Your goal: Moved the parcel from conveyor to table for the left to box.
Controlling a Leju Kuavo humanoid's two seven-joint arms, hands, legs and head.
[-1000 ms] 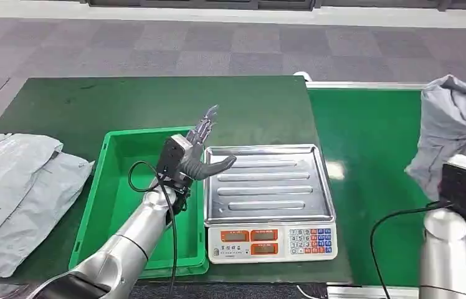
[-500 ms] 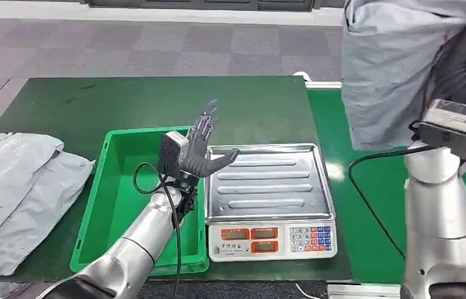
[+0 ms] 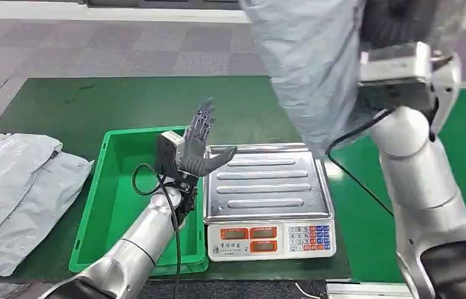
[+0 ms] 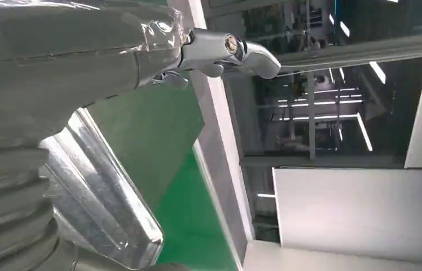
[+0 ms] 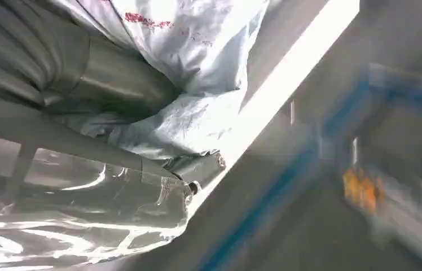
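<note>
Right robot hand [image 3: 405, 25] grips the parcel [image 3: 308, 68] high above the bench [image 3: 93, 103]; left robot hand [image 3: 196, 146] waits spread wide. Lowering onto the scale [image 3: 268, 187] likely follows.

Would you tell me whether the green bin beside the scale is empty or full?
Empty: the green bin shows bare floor where visible; the left arm hides part.

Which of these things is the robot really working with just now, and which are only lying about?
In use:
grey parcel, held up by the right hand
scale, where it is bound
left hand, raised with fingers spread between box and scale
conveyor, where it came from

Lying about:
grey bags at the table's left end
</note>
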